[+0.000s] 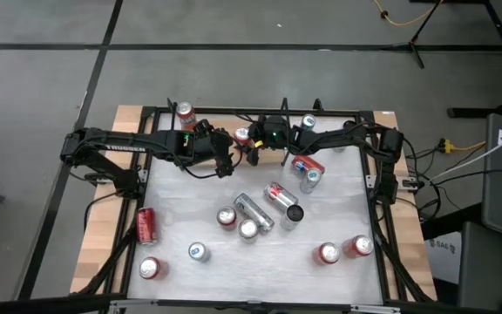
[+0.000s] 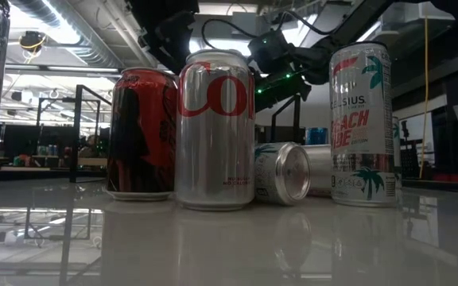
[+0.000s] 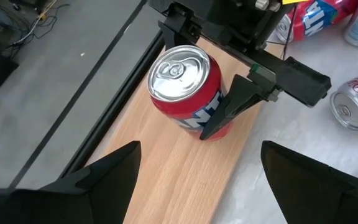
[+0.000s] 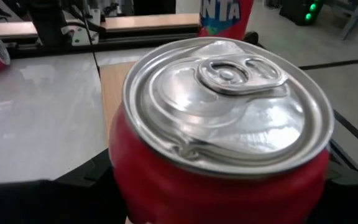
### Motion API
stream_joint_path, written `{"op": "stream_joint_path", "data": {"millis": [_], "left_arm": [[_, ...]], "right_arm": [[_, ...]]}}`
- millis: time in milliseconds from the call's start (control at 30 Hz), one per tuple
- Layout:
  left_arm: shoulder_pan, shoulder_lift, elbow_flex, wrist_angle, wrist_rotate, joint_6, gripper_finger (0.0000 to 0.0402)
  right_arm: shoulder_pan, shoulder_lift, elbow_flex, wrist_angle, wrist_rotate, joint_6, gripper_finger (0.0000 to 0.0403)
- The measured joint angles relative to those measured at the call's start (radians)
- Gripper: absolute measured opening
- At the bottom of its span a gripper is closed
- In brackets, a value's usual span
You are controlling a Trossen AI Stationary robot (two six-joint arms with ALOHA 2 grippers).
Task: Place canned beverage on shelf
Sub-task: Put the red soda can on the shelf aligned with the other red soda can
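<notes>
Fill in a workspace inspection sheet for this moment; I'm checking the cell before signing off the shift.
Surface: whitish tabletop, crowded with cans.
Job's things: red aluminium drink can upright on the light-brown wooden shelf board.
Clutter: loose cans standing and lying on the tabletop, among them a silver can and a red can, both on their sides.
Grippers: right gripper shut on the red aluminium drink can; left gripper open, hovering just short of it.
Cables: yellow cable on the floor beyond the table.
Surroundings: grey floor around the table.
</notes>
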Motion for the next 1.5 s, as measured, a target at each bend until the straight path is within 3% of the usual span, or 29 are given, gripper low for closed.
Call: {"op": "stream_joint_path", "data": {"millis": [367,833,1100,1500], "left_arm": [[0.000,0.000,0.000,0.005,-0.002,0.001,0.0324],[-0.005,-0.066,0.002,-0.026,-0.005,0.002,0.0324],[-0.009,-0.131,0.001,-0.034,-0.008,0.023,0.0324],[-0.009,-0.153,0.000,-0.047,-0.001,0.028,0.0324]], "right_arm": [[0.053,0.005,0.070,0.031,0.007,0.003,0.0285],[0.076,0.121,0.145,0.040,0.200,0.079,0.0285],[0.077,0.159,0.146,0.040,0.206,0.079,0.0286],[0.076,0.157,0.146,0.011,0.174,0.079,0.0360]]}}
